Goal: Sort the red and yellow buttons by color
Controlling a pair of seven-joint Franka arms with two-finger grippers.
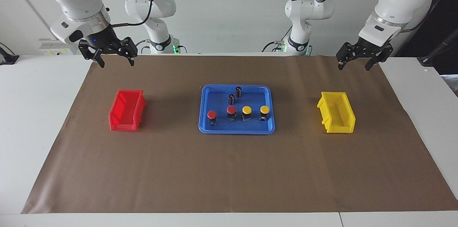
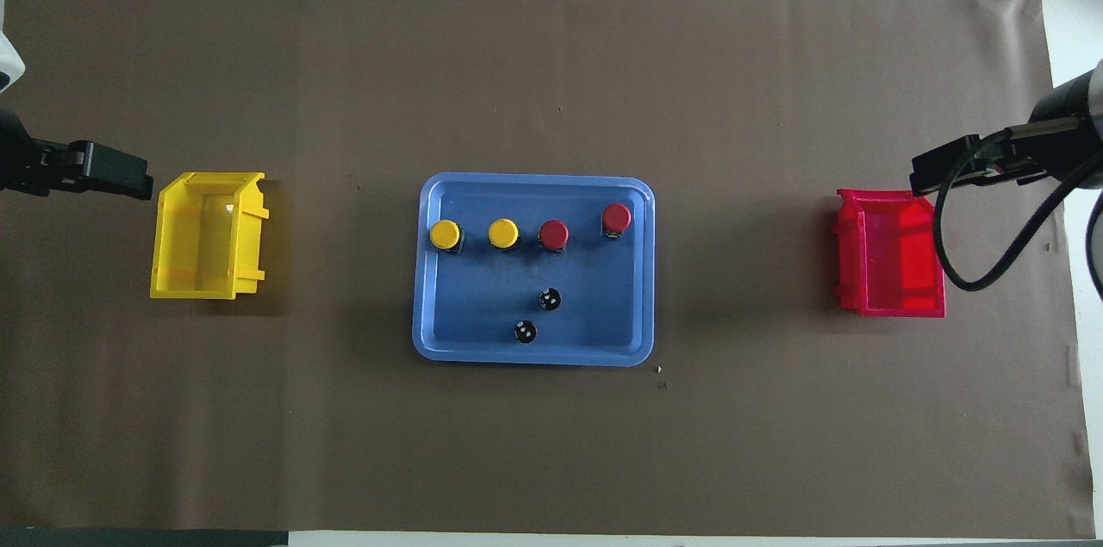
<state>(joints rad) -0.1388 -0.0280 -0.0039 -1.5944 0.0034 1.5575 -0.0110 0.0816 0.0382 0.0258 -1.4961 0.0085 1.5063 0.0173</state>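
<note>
White counter (image 1: 39, 119) under a wide brown paper sheet (image 1: 229, 169), white wall at the robots' end. Broad bare paper on the side of the blue tray (image 1: 205, 93) away from the robots, and open strips between tray and each bin.

Right end effector (image 1: 113, 57) up in the air over the paper near the red bin, toward the right arm's end of the counter; fingers spread apart, holding nothing, touching nothing. Left end effector (image 1: 354, 63) raised over the paper toward the left arm's end; fingers likewise apart and empty.

Outward from there: one red bin (image 1: 127, 110) at the right arm's end, one yellow bin (image 1: 337, 117) at the left arm's end, both empty, well apart from the tray lying midway between them.

In the tray, four buttons standing in a row along the rim farther from the robots: two red buttons (image 1: 231, 110) toward the red bin's end, two yellow buttons (image 1: 247, 110) toward the yellow bin's end. Nearer the robots in the same tray, two dark cylinders (image 1: 238, 92), upright, close together.
</note>
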